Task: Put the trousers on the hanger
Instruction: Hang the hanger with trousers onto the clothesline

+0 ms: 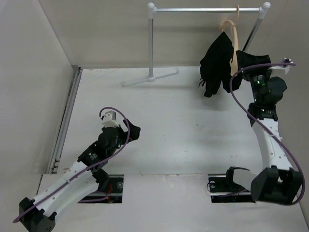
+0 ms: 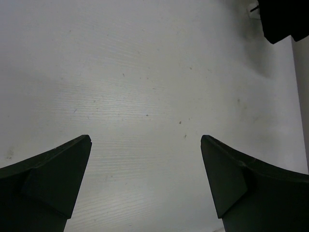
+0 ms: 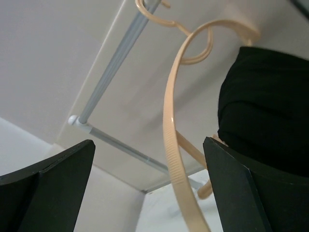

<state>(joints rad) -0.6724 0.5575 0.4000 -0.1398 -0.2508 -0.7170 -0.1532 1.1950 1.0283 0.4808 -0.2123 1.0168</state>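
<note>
Right gripper (image 3: 148, 142): fingers spread wide, gripping nothing. One tan arm of the hanger (image 3: 170, 106) crosses the gap between them in the wrist view; whether it touches either finger cannot be told. Position: raised below the right end of the garment rail (image 1: 207, 9), just beside the hanging cloth.

Left gripper (image 2: 146, 137): fingers wide apart, nothing between them, facing bare table (image 2: 145, 72). Position: well apart from the rail, toward the near left of the table.

Hanger: slim, curved, light tan; hook over the rail bar near its right end. It hangs tilted, not level.

Trousers (image 1: 217, 63): black, soft, bunched. Carried on the hanger, draped over it and hanging in a loose clump below the rail's right half, clear of the table. In the right wrist view the cloth (image 3: 265, 106) sits against the hanger's far arm.

Rail: grey bar with white joints, on a left upright with a cross foot on the table's far side.
</note>
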